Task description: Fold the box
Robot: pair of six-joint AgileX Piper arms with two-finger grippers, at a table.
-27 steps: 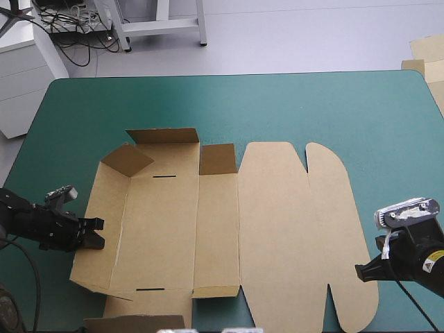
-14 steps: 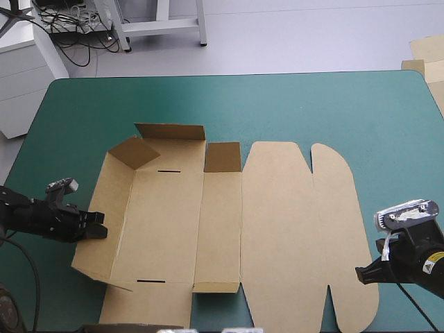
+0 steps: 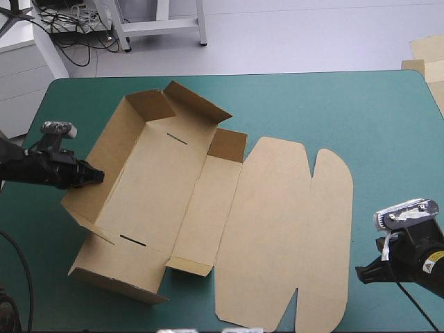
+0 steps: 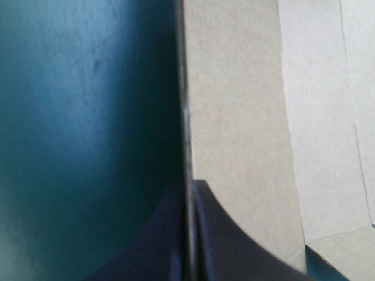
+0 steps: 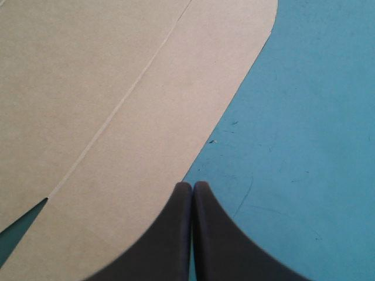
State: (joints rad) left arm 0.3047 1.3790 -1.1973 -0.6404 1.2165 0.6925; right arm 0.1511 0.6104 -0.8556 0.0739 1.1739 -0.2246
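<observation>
Box: the brown box [image 3: 201, 208] lies at the left and middle of the tabletop [image 3: 312, 104], turned askew to its edges, on the teal-green cover.
Tray half: on the left, with the left wall [image 3: 104, 163] raised, the far flaps [image 3: 187, 104] standing and a small flap [image 3: 229, 144] upright at the tray's far right corner; the near end panel [image 3: 118, 277] looks tilted up.
Slots: two dark slots [image 3: 177, 139] in the tray floor, one toward the far end and one toward the near end.
Lid half: the lid [image 3: 291, 229] lies flat to the right of the tray, its far and near edges notched.
Left gripper: the left gripper [image 3: 94, 177] [image 4: 188, 186] is at the box's left wall, its black fingers [image 4: 222, 246] all but closed, pinching the wall's edge between them.
Right gripper: the right gripper [image 3: 361, 272] [image 5: 192, 186] is well above the cover, just beside the lid's near right edge; its fingers [image 5: 164, 234] are closed together with nothing between them.
Elsewhere: more board [image 3: 424, 52] shows beyond the tabletop's far right corner.
</observation>
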